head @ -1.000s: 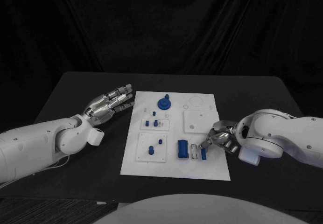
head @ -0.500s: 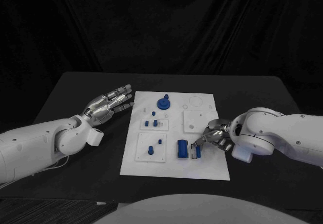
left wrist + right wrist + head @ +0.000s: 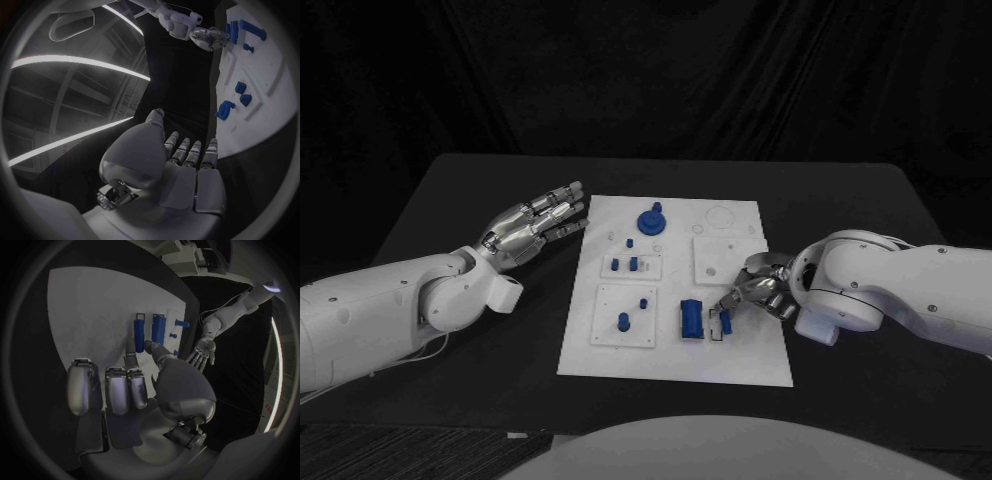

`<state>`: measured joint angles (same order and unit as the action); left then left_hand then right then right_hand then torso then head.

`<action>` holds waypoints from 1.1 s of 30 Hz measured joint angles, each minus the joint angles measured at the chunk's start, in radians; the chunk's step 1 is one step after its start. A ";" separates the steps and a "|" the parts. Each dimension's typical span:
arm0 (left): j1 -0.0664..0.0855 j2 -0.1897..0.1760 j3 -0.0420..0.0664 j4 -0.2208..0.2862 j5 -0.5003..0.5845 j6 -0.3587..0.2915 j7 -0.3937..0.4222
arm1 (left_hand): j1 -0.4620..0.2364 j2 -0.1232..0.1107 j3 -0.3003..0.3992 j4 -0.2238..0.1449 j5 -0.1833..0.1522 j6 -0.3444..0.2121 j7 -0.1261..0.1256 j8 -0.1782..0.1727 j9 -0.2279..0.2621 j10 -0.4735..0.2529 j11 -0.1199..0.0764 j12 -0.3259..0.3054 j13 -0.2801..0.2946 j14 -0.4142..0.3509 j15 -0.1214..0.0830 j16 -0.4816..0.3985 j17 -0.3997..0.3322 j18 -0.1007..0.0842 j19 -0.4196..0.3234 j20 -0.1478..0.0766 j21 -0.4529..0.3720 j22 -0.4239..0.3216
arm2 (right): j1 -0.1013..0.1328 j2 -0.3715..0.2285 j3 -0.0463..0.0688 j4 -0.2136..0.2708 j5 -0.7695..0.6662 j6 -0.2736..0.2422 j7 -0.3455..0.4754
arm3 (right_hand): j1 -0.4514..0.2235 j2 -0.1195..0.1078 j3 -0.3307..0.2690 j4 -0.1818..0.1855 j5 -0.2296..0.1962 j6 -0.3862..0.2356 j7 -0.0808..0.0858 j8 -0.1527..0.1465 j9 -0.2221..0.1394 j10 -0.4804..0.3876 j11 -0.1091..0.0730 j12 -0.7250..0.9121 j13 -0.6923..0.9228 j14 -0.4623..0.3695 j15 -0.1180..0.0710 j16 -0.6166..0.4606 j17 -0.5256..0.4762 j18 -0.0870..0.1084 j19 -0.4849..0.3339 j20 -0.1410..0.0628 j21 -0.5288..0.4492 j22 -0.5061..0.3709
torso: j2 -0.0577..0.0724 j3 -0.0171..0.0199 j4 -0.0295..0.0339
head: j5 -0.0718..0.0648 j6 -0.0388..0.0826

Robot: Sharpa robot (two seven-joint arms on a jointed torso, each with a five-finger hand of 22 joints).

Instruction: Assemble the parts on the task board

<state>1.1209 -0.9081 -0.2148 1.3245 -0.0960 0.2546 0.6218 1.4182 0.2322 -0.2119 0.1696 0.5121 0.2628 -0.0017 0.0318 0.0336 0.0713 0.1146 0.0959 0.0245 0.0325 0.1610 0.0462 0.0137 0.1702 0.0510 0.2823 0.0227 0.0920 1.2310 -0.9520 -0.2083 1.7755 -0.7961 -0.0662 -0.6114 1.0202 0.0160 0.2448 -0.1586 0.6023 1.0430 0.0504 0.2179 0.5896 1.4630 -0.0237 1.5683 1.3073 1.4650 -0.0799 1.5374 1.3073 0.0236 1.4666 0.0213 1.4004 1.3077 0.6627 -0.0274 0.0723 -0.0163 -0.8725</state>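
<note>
The white task board (image 3: pixel 672 345) lies in the middle of the black table. On it a large blue block (image 3: pixel 691 318) stands beside a slim blue bar (image 3: pixel 727 322). My right hand (image 3: pixel 762 293) reaches over the board's right edge and pinches the far end of the slim blue bar (image 3: pixel 139 335) between thumb and a finger, right next to the block (image 3: pixel 159 329); its other fingers (image 3: pixel 117 389) are curled in. My left hand (image 3: pixel 531 222) hovers left of the board, holding nothing, its fingers (image 3: pixel 187 150) straight and apart.
A round blue part (image 3: pixel 651 218) sits at the board's far end. Small blue pegs stand in the raised square plates at the middle left (image 3: pixel 626 264) and near left (image 3: pixel 623 321). A bare square plate (image 3: pixel 715 258) lies just beyond my right hand.
My right hand has shifted a little left over the board's edge, and the slim blue bar has moved left with it, closer to the large block. The left hand has not moved.
</note>
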 measured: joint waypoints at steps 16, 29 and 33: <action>-0.003 0.001 0.000 -0.001 0.000 0.003 -0.001 | 0.000 0.000 0.000 0.000 0.000 0.000 0.000 0.000 0.000 0.000 0.000 0.000 0.000 0.000 0.000 0.000 0.000 0.000 0.000 0.000 0.000 0.000 | -0.004 0.014 0.000 -0.002 -0.021 0.008 -0.001 | -0.017 0.001 0.018 -0.007 -0.008 0.000 0.000 0.005 0.000 0.000 0.000 0.000 0.000 0.000 0.000 -0.004 0.000 0.000 0.000 0.000 -0.004 0.000 | 0.000 0.0000 0.0000 | 0.001 0.000; -0.005 0.002 0.000 -0.005 0.000 0.007 -0.002 | 0.004 0.004 0.000 0.000 0.000 0.000 0.000 0.000 0.000 0.000 0.000 0.000 0.000 0.000 0.000 0.000 0.000 0.000 0.000 0.000 0.000 0.000 | -0.009 0.023 0.000 -0.004 -0.026 0.020 -0.003 | -0.023 -0.003 0.020 0.010 -0.086 0.000 0.001 0.009 0.000 0.000 0.000 0.000 0.001 0.004 -0.004 -0.008 0.000 0.017 0.000 0.000 -0.014 0.000 | -0.001 -0.0002 -0.0001 | 0.002 0.000; -0.005 0.002 0.000 -0.005 0.000 0.008 -0.002 | 0.004 0.004 0.000 0.000 0.000 0.000 0.000 0.000 0.000 0.000 0.000 0.000 0.000 0.000 0.000 0.000 0.000 0.000 0.000 0.000 0.000 0.000 | -0.014 0.024 0.001 -0.004 -0.028 0.024 -0.003 | -0.028 -0.006 0.017 0.013 -0.105 0.000 0.000 0.013 -0.001 0.000 0.000 0.000 0.001 0.004 -0.004 -0.008 0.000 0.016 0.000 0.000 -0.018 0.000 | -0.001 -0.0001 -0.0001 | 0.003 0.000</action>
<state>1.1158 -0.9060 -0.2148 1.3197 -0.0960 0.2631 0.6195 1.4221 0.2361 -0.2119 0.1696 0.5121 0.2628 -0.0017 0.0318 0.0336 0.0713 0.1145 0.0958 0.0245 0.0325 0.1610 0.0462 0.0137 0.1702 0.0510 0.2823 0.0227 0.0920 1.2166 -0.9277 -0.2069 1.7714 -0.8245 -0.0423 -0.6142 0.9919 0.0103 0.2623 -0.1459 0.4972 1.0431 0.0508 0.2305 0.5887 1.4628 -0.0234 1.5683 1.3080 1.4689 -0.0838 1.5295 1.3073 0.0399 1.4667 0.0213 1.3820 1.3075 0.6620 -0.0275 0.0722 -0.0137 -0.8725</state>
